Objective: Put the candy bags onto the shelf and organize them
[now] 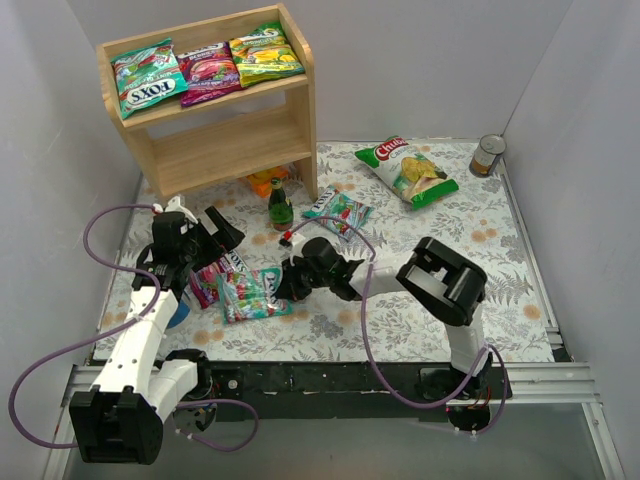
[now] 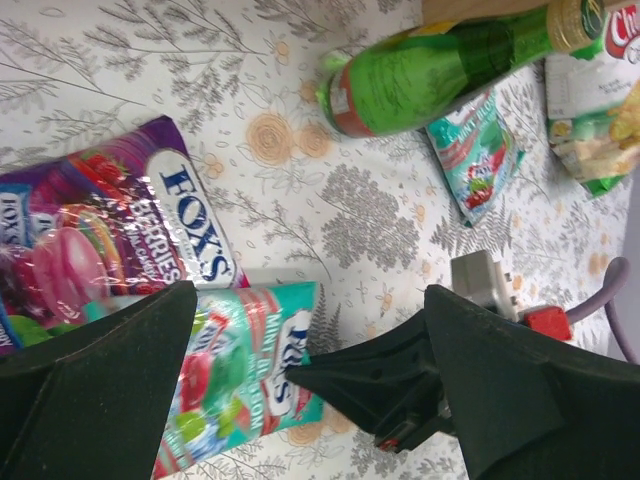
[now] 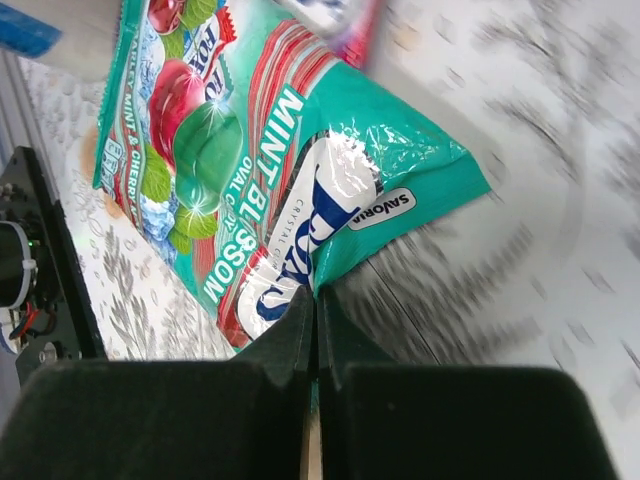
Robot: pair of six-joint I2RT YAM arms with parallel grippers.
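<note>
A: Right end effector (image 3: 316, 300)?
B: Clamped on the edge of the teal candy bag (image 3: 260, 170), bag lying on the desk (image 1: 520, 260); edge pinch likely for lifting to the shelf (image 1: 230, 150). Left end effector (image 1: 215, 232) wide, empty

- Green bottle (image 1: 281, 205) standing upright just before the shelf (image 1: 305, 120), guarding its right front corner.
- Three candy bags (image 1: 207, 70) cover its top tier.
- Lower tier open to me from the front-left.

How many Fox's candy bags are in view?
6. Three on the shelf top: teal, magenta, yellow. One teal by the green bottle, one teal in the right fingers, one magenta beside it. Others may be hidden.
</note>
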